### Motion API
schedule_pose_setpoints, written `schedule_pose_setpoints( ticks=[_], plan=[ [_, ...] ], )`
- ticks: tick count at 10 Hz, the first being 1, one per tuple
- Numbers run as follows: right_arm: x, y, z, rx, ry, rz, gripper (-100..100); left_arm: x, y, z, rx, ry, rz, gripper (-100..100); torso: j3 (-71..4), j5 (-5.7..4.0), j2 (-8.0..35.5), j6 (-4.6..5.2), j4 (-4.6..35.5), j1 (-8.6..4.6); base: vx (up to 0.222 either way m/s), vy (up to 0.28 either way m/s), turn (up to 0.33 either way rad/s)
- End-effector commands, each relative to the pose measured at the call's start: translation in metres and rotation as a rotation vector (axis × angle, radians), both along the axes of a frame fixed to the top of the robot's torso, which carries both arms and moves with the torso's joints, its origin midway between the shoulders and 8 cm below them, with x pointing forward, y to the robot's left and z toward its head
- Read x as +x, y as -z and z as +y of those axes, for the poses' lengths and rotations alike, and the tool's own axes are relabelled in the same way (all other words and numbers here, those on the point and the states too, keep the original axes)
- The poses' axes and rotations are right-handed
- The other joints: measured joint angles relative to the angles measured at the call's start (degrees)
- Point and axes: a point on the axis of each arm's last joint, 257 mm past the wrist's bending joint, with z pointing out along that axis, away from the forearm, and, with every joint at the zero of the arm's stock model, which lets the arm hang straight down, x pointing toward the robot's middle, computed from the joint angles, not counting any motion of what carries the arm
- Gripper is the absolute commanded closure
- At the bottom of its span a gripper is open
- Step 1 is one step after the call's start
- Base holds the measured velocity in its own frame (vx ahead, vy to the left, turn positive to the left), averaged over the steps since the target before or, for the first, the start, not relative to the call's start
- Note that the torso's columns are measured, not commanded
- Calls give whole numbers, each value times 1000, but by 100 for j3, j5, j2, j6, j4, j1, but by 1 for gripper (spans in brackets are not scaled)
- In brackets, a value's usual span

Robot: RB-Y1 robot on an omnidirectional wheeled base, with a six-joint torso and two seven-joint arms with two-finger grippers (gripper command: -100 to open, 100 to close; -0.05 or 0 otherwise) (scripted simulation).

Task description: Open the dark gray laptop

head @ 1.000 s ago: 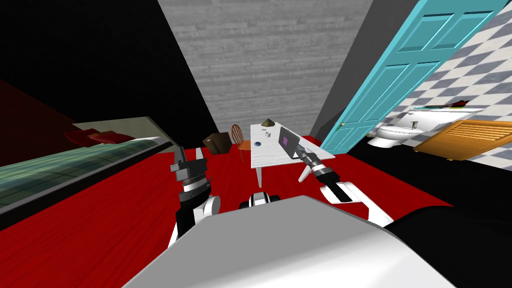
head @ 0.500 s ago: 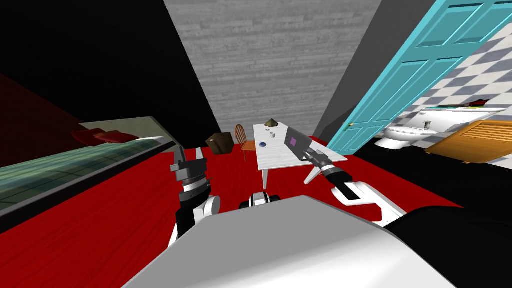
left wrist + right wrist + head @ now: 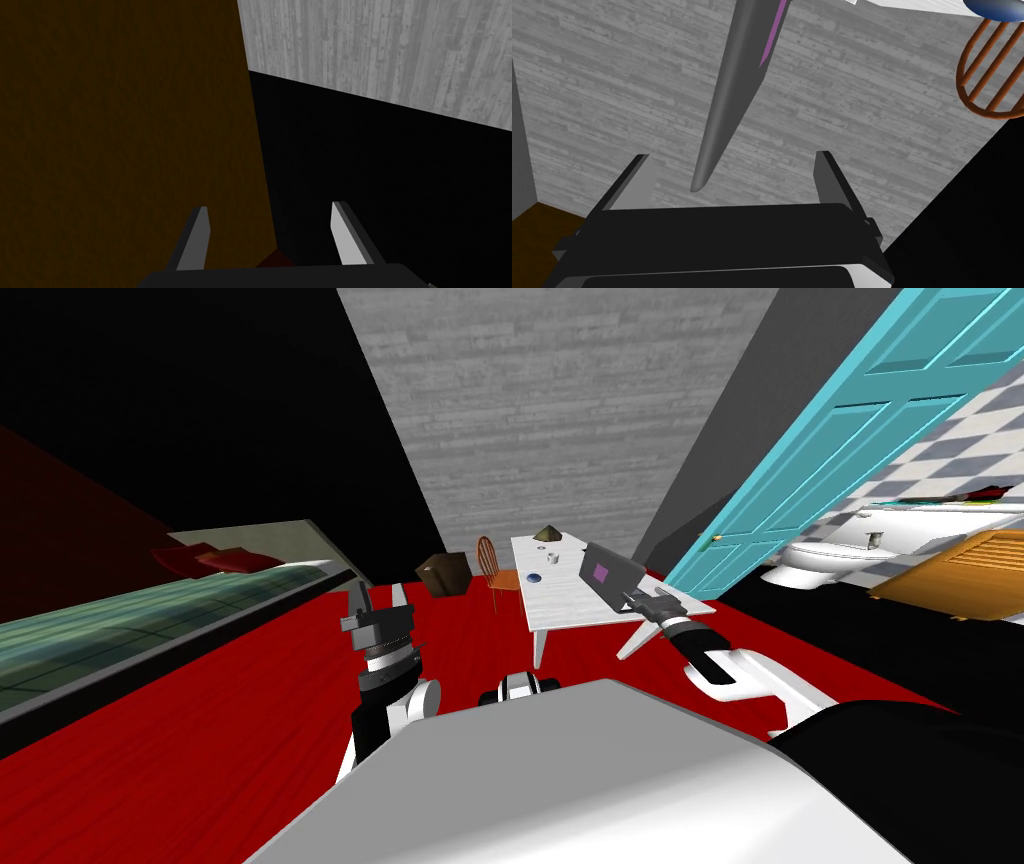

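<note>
The dark grey laptop stands open on the white table, its lid raised and a purple patch on the lid's outer back. My right gripper is at the lid's near edge. In the right wrist view the lid runs edge-on away from the hand, with its corner between the open fingers of the right gripper; neither finger touches it. My left gripper is held up over the red floor, left of the table, open with nothing in it.
On the table are a small cup, a blue bowl and a pyramid-shaped thing. An orange chair and a brown box stand left of the table. A teal door is open at the right, a bed lies left.
The whole head view has slid right, so I have turned or moved. My right hand has come back toward me along the lid, which now leans a little further open.
</note>
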Motion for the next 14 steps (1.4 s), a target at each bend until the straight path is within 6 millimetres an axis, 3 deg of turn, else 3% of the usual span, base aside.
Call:
schedule_pose_setpoints(
  ticks=[1,2,3,7,10,11,14],
  plan=[
    [-10,-6,-43,-138,86,63,-100,0,0,0,0,0,0,0,-6,4,-9,-2,-3,11,78,125,22],
    [-10,-6,-43,-138,86,63,-100,0,0,0,0,0,0,0,-12,4,-19,-2,-6,12,58,91,3],
    [-17,-14,-70,-232,138,102,-100,0,0,0,0,0,0,0,-8,0,-10,-2,-4,-5,57,103,31],
    [-27,-40,-113,-404,220,161,-100,0,0,0,0,0,0,0,3,0,5,-1,1,-7,52,101,17],
    [-27,-41,-116,-417,225,164,-100,0,0,0,0,0,0,0,-2,-4,-2,-1,-1,-15,23,45,5],
    [-27,-41,-116,-416,225,164,100,0,0,0,0,0,0,0,1,-6,1,-1,0,-18,0,0,0],
    [-27,-41,-129,-311,213,167,100,0,0,0,0,0,0,0,-6,-5,-8,-5,-4,-16,-22,-37,26]
  ],
)
